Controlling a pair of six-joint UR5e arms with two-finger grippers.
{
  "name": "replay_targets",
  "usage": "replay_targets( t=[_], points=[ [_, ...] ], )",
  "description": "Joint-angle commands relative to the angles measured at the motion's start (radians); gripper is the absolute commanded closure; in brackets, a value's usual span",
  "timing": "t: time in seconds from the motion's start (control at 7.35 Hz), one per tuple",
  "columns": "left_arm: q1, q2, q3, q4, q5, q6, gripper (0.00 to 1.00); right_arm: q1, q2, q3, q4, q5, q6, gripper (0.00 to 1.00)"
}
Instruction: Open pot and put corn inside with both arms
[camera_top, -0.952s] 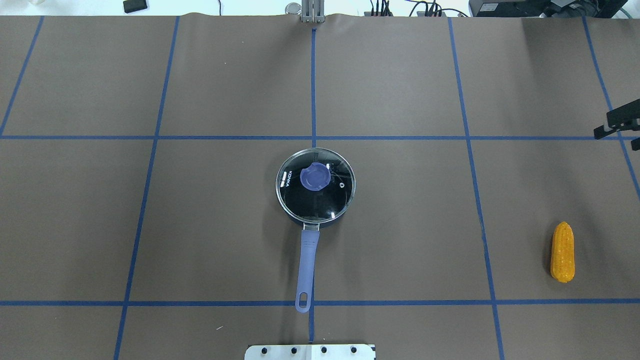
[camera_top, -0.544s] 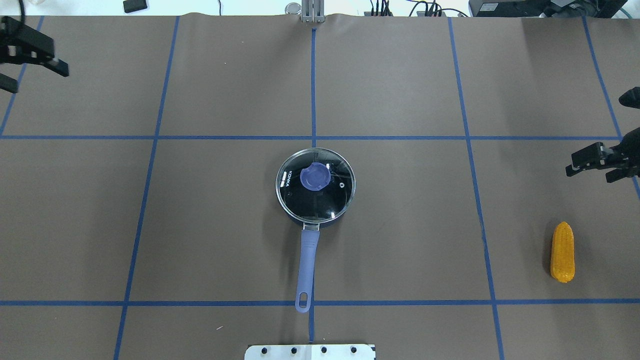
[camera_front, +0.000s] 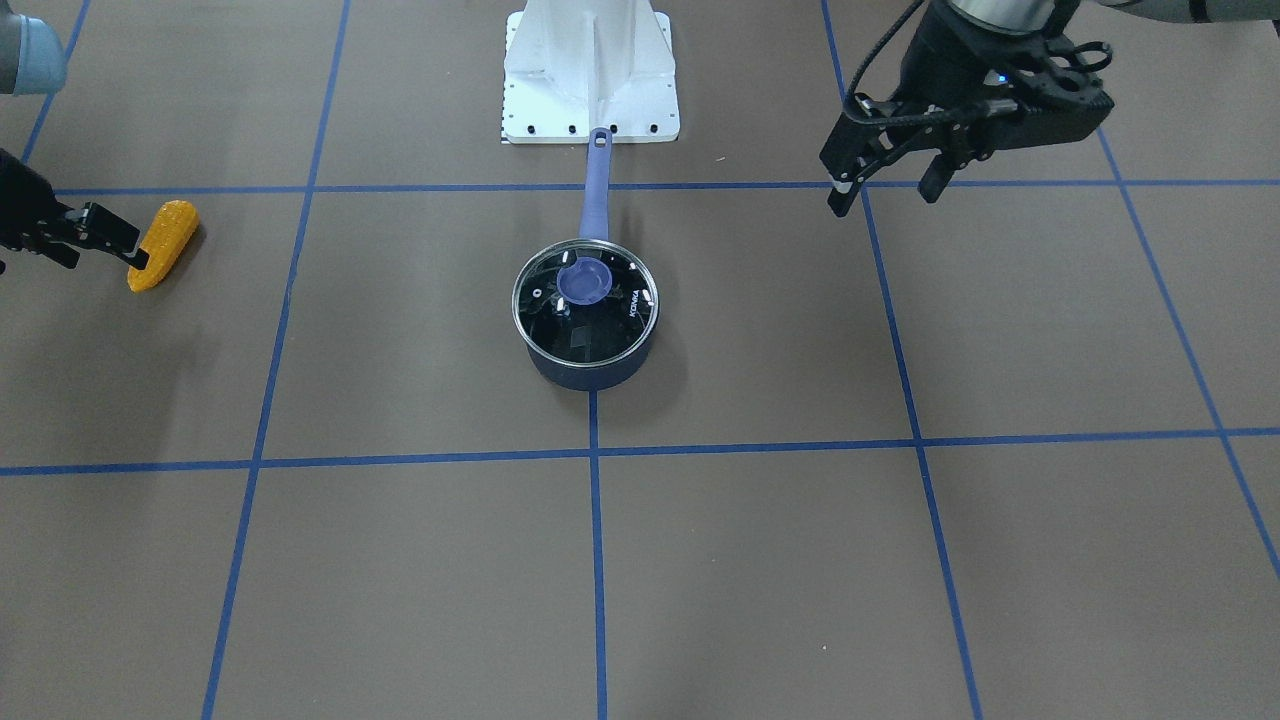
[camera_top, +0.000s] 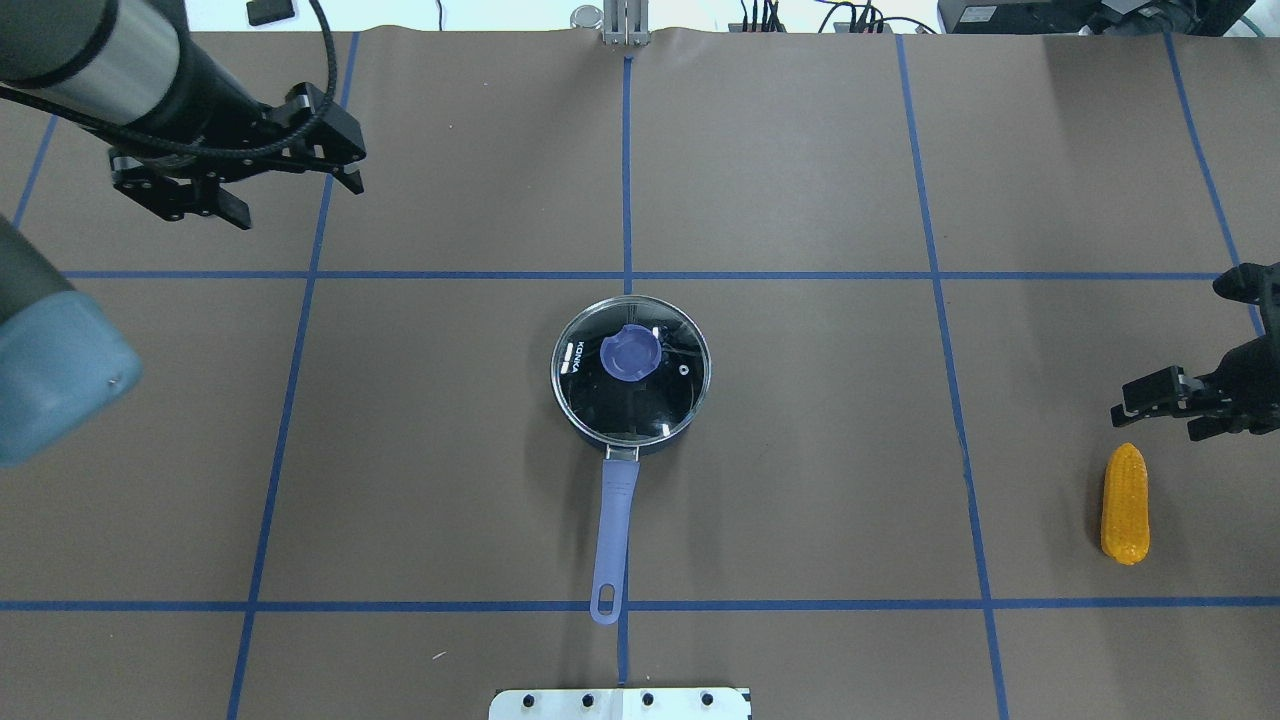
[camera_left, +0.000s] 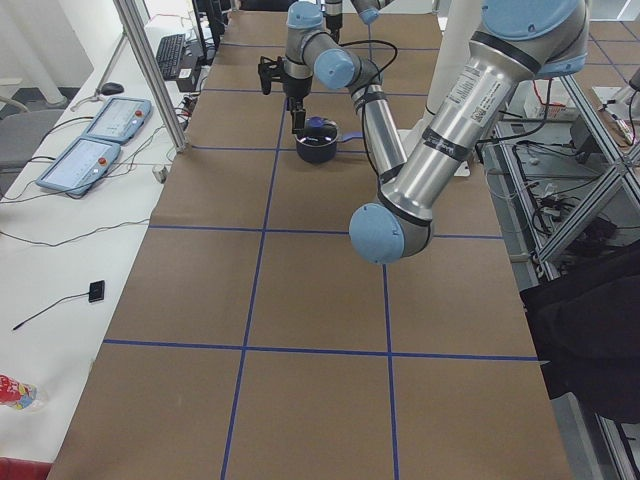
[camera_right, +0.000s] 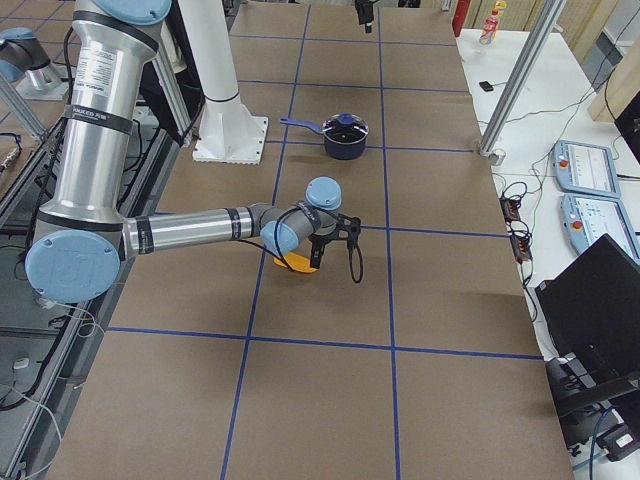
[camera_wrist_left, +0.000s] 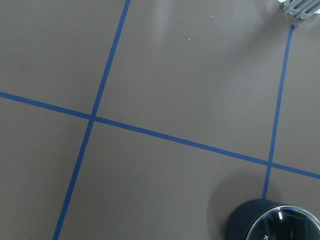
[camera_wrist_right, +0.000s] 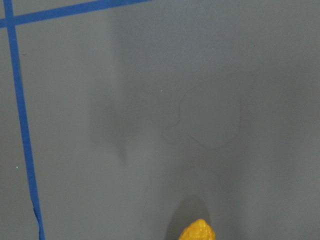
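Note:
The dark navy pot (camera_top: 583, 425) stands at the table's middle, its glass lid (camera_top: 665, 400) on, purple knob (camera_top: 630, 353) on top, long purple handle (camera_top: 612, 540) pointing at the robot's base. The yellow-orange corn (camera_top: 1125, 505) lies far right. My left gripper (camera_top: 300, 200) is open and empty, high at the far left, well away from the pot. My right gripper (camera_top: 1165, 410) is open and empty just beyond the corn's tip. The front view shows the pot (camera_front: 585, 370), the corn (camera_front: 163, 243), the left gripper (camera_front: 882, 195) and the right gripper (camera_front: 95, 255). The right wrist view shows only the corn's tip (camera_wrist_right: 200, 231).
The robot's white base plate (camera_top: 620, 703) sits at the near table edge behind the pot's handle. Blue tape lines (camera_top: 627, 180) grid the brown table cover. A metal bracket (camera_top: 622, 25) and cables lie at the far edge.
My left arm has swung in from the left edge toward the middle. My right gripper has moved nearer to the robot, down toward the corn. Pot and corn have not moved.

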Motion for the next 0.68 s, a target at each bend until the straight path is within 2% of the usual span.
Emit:
replay_targets(
  t=[0.0,0.41,0.54],
  points=[
    [0.111,-0.116,0.096,0.008,0.097,-0.112,0.02,-0.119,-0.022,0.000,0.067,-0.104,0.132,0.00],
    [0.179,-0.224,0.222,0.000,0.181,-0.183,0.02,-0.172,-0.054,0.000,0.067,-0.151,0.136,0.00],
    [0.185,-0.232,0.230,0.000,0.189,-0.183,0.02,-0.184,-0.059,-0.002,0.067,-0.163,0.136,0.00]
  ],
)
